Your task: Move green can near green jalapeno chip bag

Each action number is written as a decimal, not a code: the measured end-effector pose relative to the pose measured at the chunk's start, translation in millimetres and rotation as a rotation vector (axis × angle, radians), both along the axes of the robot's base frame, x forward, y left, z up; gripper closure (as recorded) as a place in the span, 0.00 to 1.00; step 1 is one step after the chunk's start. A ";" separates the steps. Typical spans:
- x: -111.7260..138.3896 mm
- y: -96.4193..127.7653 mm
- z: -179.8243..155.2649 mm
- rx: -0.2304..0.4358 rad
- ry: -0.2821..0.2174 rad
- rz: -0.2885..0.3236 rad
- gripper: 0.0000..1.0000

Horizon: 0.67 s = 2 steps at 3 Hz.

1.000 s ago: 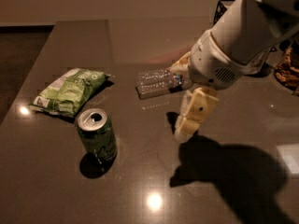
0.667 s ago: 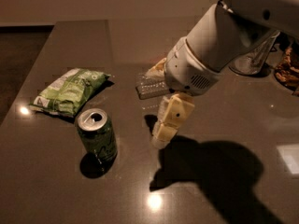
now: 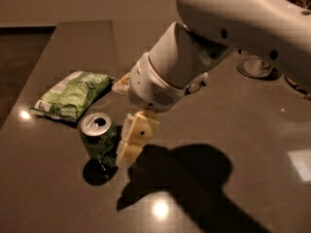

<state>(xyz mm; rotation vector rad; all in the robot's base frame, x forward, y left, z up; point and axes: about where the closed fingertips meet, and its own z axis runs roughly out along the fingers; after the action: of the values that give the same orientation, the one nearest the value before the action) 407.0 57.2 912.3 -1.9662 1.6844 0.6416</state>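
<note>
Green can [image 3: 98,140] stands upright on the dark glossy table [image 3: 53,193], its long axis vertical and its silver top with the open pull-tab mouth facing up. A round shadow pools at its base. The gripper [image 3: 134,139] hangs just beside the green can on the side away from the table's near-left corner. Its cream-coloured tip reaches down to about the height of the can's top, and it is either touching the wall or a hair off it; I cannot tell which. The gripper is open and not yet holding the can, though the white wrist above covers much of it. The can therefore lies toward the picture's left of the gripper, at the same depth on the table. The green jalapeno chip bag [image 3: 73,95] lies flat further back and to the left. It is near the can but apart from it, with a narrow strip of bare table between them. Judging from this, the coming move depends on bracketing the can from the side, then carrying it a short way up and left toward the bag. One risk is that the tall can gets nudged and tips.
</note>
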 end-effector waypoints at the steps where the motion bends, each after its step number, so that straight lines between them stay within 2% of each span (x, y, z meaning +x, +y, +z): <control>1: -18.2 32.8 -6.1 0.023 0.018 0.054 0.00; 2: -24.0 47.0 -7.6 0.028 0.018 0.073 0.00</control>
<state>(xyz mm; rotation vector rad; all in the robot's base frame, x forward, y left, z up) 383.0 104.2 904.7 -2.0160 1.6116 0.7073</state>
